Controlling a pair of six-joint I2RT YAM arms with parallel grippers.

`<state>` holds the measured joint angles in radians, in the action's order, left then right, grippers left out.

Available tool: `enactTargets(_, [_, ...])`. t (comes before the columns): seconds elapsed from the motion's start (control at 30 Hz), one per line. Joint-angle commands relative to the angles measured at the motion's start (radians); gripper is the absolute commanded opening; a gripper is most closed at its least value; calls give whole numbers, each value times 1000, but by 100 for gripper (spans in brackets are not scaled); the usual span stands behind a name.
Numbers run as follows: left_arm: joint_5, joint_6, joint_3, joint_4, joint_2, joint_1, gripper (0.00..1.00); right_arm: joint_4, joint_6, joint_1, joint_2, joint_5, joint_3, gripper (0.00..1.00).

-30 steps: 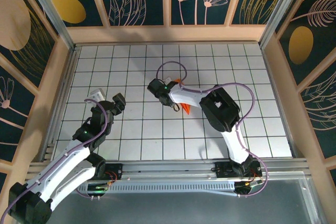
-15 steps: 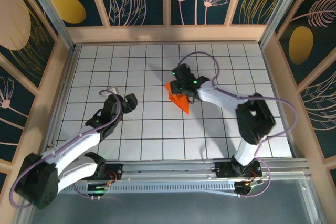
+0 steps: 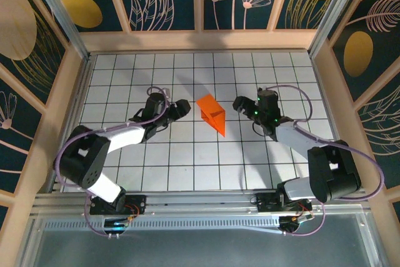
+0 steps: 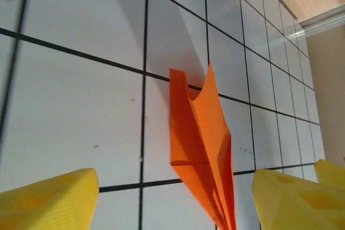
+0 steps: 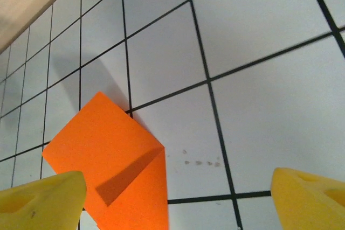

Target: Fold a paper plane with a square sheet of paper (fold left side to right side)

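We find the square sheet of paper [image 3: 211, 112], creased into a pointed orange wedge with one flap lifted, resting on the gridded tabletop [image 3: 187, 154]. Just left of the paper, the left jaws stand wide open, holding nothing. Right of the paper, near but apart from it, the right jaws also gape open, touching nothing.

The orange sheet of paper [image 3: 211, 114] lay on the desk [image 3: 125, 154] folded into a creased, pointed wedge. It sat between the left gripper [image 3: 182, 108] and the right gripper [image 3: 239, 104], near both and touching neither. Its narrow tip pointed toward the arms' bases, and one flap stood slightly raised.
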<state>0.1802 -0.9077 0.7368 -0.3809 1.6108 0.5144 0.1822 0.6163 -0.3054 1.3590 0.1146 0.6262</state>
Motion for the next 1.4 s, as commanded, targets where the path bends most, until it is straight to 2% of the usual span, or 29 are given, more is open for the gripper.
enactTargets(0.0, [109,-60,68,-92,80,12,74,116,52,24,-41,72,-24,89])
enactTargets(0.3, [139,-117,230,-106,300,34,72,73,-12,44,-65,59,-32,89])
enactTargets(0.43, [143,-128,314,-98,370,38,66,54,-29,61,-82,57,-41,89])
enactTargets(0.53, [149,-138,349,-106,412,40,58,50,-36,74,-93,65,-49,89])
enactTargets(0.7, [129,-123,369,-101,438,40,34,47,-55,90,-111,83,-52,88])
enactTargets(0.83, [110,-68,322,-112,391,35,7,63,-101,109,-121,154,-41,84])
enactTargets(0.9, [114,-32,271,-140,341,25,0,69,-139,118,-125,212,-27,83])
enactTargets(1.0, [169,26,147,-224,238,-15,0,80,-204,123,-126,309,-4,83])
enactTargets(1.07, [245,85,55,-296,160,-51,0,104,-238,124,-114,399,6,83])
enactTargets(1.2, [402,181,-100,-413,21,-100,0,203,-246,112,-35,602,17,89])
enactTargets(1.37, [511,306,-213,-434,-82,-108,0,326,-273,1,121,720,44,92])
